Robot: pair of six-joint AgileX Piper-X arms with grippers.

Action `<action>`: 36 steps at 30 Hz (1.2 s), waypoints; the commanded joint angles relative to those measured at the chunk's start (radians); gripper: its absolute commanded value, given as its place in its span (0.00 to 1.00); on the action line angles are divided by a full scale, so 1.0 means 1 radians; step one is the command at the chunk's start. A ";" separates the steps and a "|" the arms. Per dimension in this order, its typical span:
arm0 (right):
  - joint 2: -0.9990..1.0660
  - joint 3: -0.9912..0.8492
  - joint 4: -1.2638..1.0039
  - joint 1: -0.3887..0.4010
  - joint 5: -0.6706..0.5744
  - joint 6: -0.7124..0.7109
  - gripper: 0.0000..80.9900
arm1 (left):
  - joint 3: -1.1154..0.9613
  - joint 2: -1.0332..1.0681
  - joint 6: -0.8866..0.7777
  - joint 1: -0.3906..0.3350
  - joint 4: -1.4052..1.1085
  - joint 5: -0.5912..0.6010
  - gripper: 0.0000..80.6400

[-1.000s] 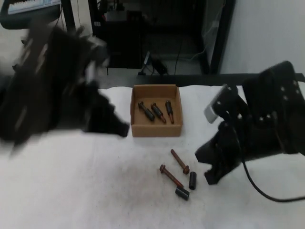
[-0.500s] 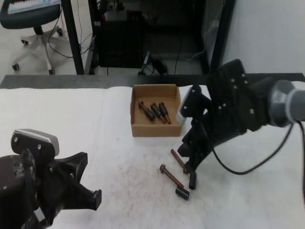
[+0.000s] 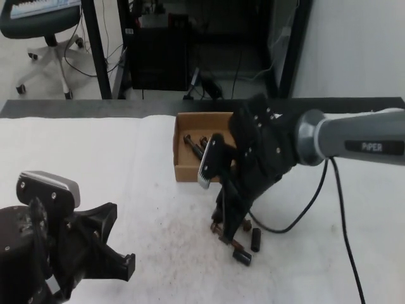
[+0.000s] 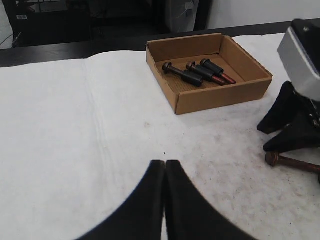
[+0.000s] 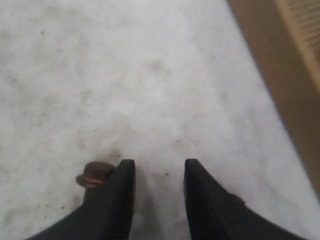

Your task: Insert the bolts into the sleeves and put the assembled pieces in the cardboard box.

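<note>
High view: right pincer down at the loose bolts, left pincer closed

On the counter (image 3: 158, 209), which has a white cloth over it, the right pincer (image 3: 226, 232) points down just in front of the cardboard box (image 3: 188, 172). The arm covers the right part of the box and much of what lies under it. In the right wrist view its two fingers (image 5: 124, 192) stand apart over bare cloth. The head of a loose bolt (image 5: 92, 175) lies just outside one finger, not in the gap. Two loose sleeves (image 3: 255, 239) lie near this pincer, one beside the other but not touching.

Three assembled pieces (image 4: 182, 75) lie side by side inside the box. The left pincer (image 4: 165, 167) is low at the near left of the counter, well apart from the box, and its fingers are pressed together on nothing. A black cable (image 3: 304, 209) hangs from the right arm to the cloth. Behind the counter are an office chair (image 3: 38, 28) and a dark rack (image 3: 190, 44).
</note>
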 commanded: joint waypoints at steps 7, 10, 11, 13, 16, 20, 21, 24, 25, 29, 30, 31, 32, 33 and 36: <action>-0.004 -0.020 0.036 0.005 0.089 -0.026 0.39 | -0.002 -0.008 0.004 0.002 0.015 0.002 0.00; -0.016 -0.044 0.036 0.005 0.119 -0.061 0.39 | -0.002 -0.008 0.004 0.002 0.020 0.002 0.00; -0.022 -0.056 0.038 0.005 0.134 -0.073 0.39 | -0.002 -0.008 0.004 0.002 0.020 0.002 0.00; -0.035 -0.080 0.050 0.005 0.164 -0.092 0.39 | -0.002 -0.008 0.004 0.002 0.020 0.002 0.00; -0.061 -0.116 0.110 0.005 0.168 -0.094 0.39 | -0.002 -0.008 0.004 0.002 0.020 0.002 0.00; -0.097 -0.127 0.253 0.012 0.106 -0.077 0.39 | -0.002 -0.008 0.002 0.002 0.019 0.002 0.00; -0.100 -0.127 0.290 0.016 0.085 -0.061 0.39 | -0.002 -0.008 0.002 0.002 0.019 0.002 0.00; -0.100 -0.121 0.404 0.032 0.036 -0.036 0.39 | -0.002 -0.008 0.002 0.002 0.019 0.002 0.00; -0.100 -0.115 0.413 0.039 0.036 -0.029 0.39 | -0.002 -0.008 0.002 0.002 0.019 0.002 0.00; -0.100 -0.109 0.405 0.059 0.033 -0.028 0.39 | -0.002 -0.008 0.002 0.002 0.019 0.002 0.00; -0.100 -0.109 0.394 0.064 0.035 -0.028 0.39 | -0.002 -0.008 0.002 0.002 0.019 0.002 0.00; -0.100 -0.109 0.385 0.067 0.034 -0.028 0.39 | -0.002 -0.008 0.002 0.002 0.019 0.002 0.00; -0.100 -0.109 0.373 0.072 0.034 -0.028 0.39 | -0.002 -0.008 0.002 0.002 0.019 0.002 0.00; -0.098 -0.109 0.360 0.075 0.036 -0.028 0.39 | -0.002 -0.008 0.002 0.002 0.019 0.002 0.00; -0.091 -0.109 0.308 0.074 0.036 -0.028 0.39 | -0.002 -0.008 0.002 0.002 0.019 0.002 0.00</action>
